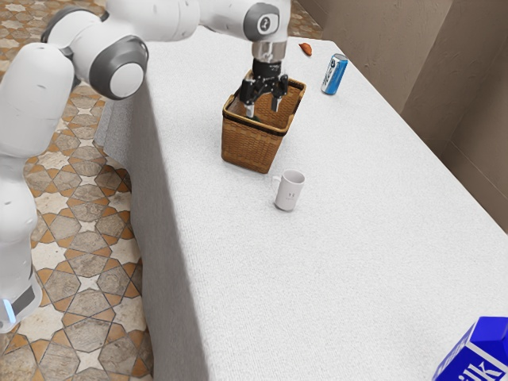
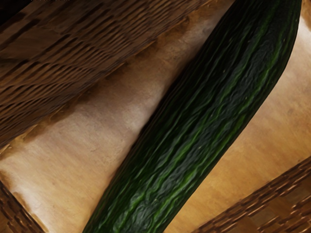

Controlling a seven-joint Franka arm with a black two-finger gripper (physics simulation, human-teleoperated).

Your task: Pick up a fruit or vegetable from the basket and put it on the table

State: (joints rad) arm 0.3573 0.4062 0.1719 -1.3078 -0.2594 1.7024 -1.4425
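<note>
The pincer is wide open, holding nothing. The long cucumber could bump the basket or slip out if pinched crooked.

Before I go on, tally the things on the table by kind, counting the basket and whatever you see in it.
Basket: 1
Green cucumber-like vegetable, in the basket: 1
White mug: 1
Blue-and-silver can: 1
Blue milk carton: 1
Small orange-brown item, kind unclear: 1
Total: 6
</note>
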